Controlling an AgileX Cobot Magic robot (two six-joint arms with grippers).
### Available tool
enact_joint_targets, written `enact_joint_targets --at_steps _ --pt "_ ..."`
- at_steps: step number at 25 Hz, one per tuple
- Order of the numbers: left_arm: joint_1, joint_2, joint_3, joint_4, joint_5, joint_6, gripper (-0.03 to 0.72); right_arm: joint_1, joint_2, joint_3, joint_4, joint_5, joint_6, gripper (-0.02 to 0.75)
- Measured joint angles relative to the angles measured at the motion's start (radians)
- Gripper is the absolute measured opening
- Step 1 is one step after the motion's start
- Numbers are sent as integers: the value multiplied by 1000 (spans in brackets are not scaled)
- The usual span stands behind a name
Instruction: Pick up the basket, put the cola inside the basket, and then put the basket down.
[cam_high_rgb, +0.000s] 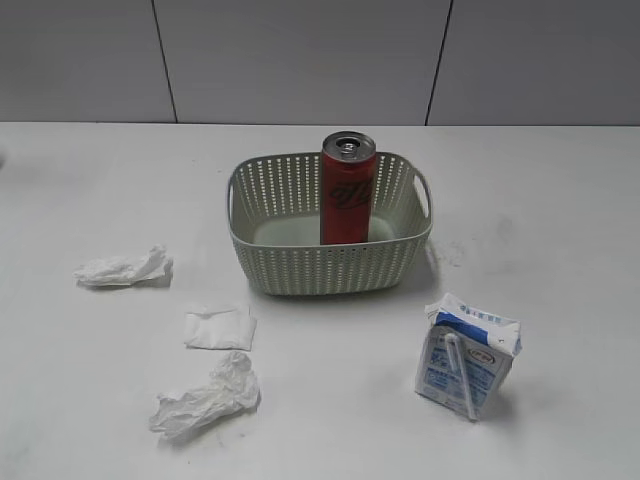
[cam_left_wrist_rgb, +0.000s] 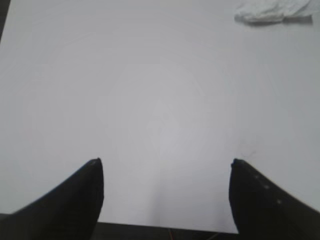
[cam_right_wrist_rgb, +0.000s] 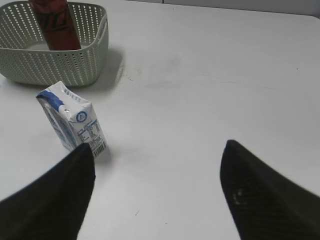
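Observation:
The pale green perforated basket (cam_high_rgb: 300, 268) rests on the white table at the middle of the exterior view. The red cola can (cam_high_rgb: 346, 190) stands upright inside it. Both also show at the top left of the right wrist view, the basket (cam_right_wrist_rgb: 60, 67) and the cola (cam_right_wrist_rgb: 57, 27). No arm shows in the exterior view. My left gripper (cam_left_wrist_rgb: 165, 161) is open and empty over bare table. My right gripper (cam_right_wrist_rgb: 157, 145) is open and empty, apart from the basket, with its left finger near the carton.
A blue-and-white carton (cam_high_rgb: 468, 355) with a straw stands front right of the basket, also in the right wrist view (cam_right_wrist_rgb: 72, 120). Crumpled white tissues lie at the left (cam_high_rgb: 125, 268), the front left (cam_high_rgb: 205, 398) and between them (cam_high_rgb: 218, 327). One tissue (cam_left_wrist_rgb: 272, 10) shows in the left wrist view.

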Motion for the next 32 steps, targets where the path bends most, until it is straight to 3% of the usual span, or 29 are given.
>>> enact_joint_targets --at_steps 21,32 --pt "0 -428 1 -13 -5 -1 574 0 0 0 0 0 0 590" --pt "0 -447 1 -14 -5 -9 574 0 0 0 1 1 0 591"
